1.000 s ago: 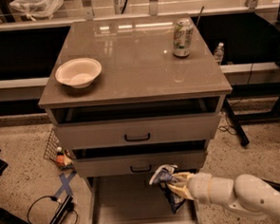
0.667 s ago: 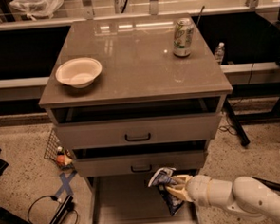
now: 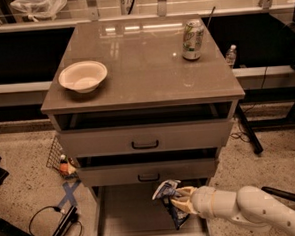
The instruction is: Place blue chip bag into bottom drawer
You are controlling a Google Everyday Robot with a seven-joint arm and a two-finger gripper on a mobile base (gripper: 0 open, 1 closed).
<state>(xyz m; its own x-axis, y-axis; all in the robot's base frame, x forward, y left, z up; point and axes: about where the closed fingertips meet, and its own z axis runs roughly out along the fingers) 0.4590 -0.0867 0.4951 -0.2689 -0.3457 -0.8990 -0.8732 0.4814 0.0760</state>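
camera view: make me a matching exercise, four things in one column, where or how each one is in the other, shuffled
Things
1. bowl
2. soda can
3. blue chip bag
4. bottom drawer

Places or states
A. gripped by the tool, low at the front right
B. left side of the cabinet top
C. pulled open, beneath two other drawers
D. right rear of the cabinet top

Pairs: 1-B, 2-D, 3-A, 4-C
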